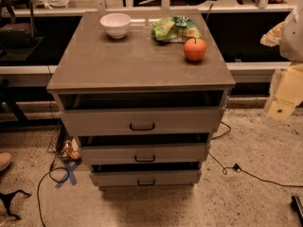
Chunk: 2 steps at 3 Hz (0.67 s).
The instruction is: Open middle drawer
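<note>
The cabinet [142, 60] is standing centre, its middle drawer [109, 153] sitting second of three (a dark gap showing above it); opening it well is likely calling for a level, straight pull. The gripper [283, 100] is hanging at the right edge, touching no drawer, fully open, well apart from the bar handle [144, 159].

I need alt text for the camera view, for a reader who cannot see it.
A grey-beige cabinet has three drawers; the middle drawer shows a dark gap above its front, as do the others. On top are a white bowl, a green bag and an orange fruit. The gripper is at the right edge, apart from the cabinet.
</note>
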{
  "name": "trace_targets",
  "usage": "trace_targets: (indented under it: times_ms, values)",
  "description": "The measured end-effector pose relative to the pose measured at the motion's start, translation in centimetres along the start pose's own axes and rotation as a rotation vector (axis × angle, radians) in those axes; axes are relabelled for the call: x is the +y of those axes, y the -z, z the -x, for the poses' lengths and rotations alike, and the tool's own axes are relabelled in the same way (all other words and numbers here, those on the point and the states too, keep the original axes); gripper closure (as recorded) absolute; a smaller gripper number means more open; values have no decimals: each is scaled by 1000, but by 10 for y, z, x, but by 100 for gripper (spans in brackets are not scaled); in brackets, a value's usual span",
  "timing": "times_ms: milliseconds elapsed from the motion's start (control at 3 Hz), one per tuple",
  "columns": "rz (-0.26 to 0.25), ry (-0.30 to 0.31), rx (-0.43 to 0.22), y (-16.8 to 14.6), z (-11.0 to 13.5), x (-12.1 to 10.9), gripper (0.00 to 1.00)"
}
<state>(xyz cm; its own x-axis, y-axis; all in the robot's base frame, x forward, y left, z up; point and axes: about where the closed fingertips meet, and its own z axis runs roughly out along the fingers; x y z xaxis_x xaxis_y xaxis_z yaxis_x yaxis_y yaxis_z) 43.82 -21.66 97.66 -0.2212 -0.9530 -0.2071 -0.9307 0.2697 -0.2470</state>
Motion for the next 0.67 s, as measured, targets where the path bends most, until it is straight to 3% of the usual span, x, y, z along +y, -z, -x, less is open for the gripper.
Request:
trace_targets:
  times_ms: [333, 667]
  values:
    - [-9, 1, -11, 1, 1, 0, 0]
    - [35, 18, -56, -23, 6, 13, 0]
